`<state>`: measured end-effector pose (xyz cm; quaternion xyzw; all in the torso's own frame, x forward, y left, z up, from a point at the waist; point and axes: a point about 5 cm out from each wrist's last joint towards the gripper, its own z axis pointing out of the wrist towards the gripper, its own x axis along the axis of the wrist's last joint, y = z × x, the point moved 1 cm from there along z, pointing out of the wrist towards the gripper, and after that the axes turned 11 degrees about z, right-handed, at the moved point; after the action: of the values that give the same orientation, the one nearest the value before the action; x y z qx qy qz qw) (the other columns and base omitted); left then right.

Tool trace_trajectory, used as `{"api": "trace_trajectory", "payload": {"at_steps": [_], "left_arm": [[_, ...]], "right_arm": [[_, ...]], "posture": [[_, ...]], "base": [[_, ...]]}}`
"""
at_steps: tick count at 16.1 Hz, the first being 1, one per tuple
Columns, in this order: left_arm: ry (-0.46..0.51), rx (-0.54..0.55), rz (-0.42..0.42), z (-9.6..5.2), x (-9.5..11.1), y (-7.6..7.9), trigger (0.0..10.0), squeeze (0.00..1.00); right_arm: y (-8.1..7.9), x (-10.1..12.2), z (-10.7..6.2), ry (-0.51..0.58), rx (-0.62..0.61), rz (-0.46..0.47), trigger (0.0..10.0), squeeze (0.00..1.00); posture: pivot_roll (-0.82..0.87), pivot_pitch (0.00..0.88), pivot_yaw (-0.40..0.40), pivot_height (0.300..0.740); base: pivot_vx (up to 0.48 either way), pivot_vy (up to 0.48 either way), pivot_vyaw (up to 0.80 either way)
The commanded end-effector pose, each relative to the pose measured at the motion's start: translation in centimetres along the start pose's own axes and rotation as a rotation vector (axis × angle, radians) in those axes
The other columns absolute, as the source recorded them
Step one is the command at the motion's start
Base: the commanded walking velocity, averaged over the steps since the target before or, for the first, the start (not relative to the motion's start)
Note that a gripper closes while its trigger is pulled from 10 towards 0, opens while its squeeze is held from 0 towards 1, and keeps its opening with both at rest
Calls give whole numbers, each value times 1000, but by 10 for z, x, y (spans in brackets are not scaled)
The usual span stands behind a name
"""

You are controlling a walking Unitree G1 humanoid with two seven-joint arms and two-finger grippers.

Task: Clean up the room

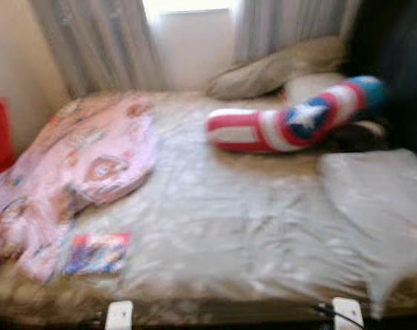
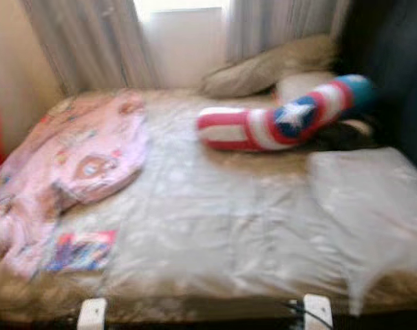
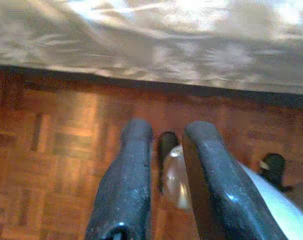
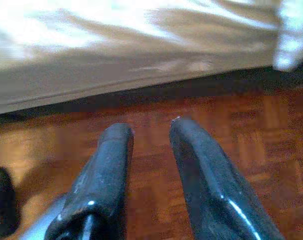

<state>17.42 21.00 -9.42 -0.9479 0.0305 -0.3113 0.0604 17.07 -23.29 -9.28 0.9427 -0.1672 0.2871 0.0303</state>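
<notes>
Pretty blurry shot of a bed (image 1: 215, 227) with a shiny pale cover. A pink blanket (image 1: 78, 172) is bunched up on the robot's left side, with a small colourful packet (image 1: 96, 253) lying just beside its near edge. A red, white and blue star pillow (image 1: 298, 120) sits toward the far right, next to a beige pillow (image 1: 277, 69) by the curtains (image 1: 98, 41). Both arms hang low over the wood floor (image 3: 51, 150) at the bed's edge: left gripper (image 3: 164, 145) and right gripper (image 4: 149, 132) each have fingers slightly apart, holding nothing
</notes>
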Motion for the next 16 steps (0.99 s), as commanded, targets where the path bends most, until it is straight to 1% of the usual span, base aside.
{"api": "trace_trajectory", "payload": {"at_steps": [1,3,7,13,16], "left_arm": [[-15,-1,0,0,-3,0,10000,0],[-9,-2,-1,1,1,3,10000,0],[-4,-1,3,1,3,1,10000,0],[-18,6,-3,-3,-9,-5,10000,0],[-18,7,-6,-3,-10,-5,10000,0]], "right_arm": [[-3,1,0,4,11,0,10000,0],[-4,1,0,3,12,-5,10000,0],[-5,0,0,4,16,-1,10000,0],[-6,0,0,4,19,1,10000,0],[-6,0,0,4,20,-2,10000,0]], "posture": [[-6,0,15,740],[-7,0,16,740],[-5,0,20,740],[-4,0,22,740],[-2,0,24,740]], "base": [[0,480,0],[0,480,0],[0,480,0],[0,480,0],[0,480,0]]}}
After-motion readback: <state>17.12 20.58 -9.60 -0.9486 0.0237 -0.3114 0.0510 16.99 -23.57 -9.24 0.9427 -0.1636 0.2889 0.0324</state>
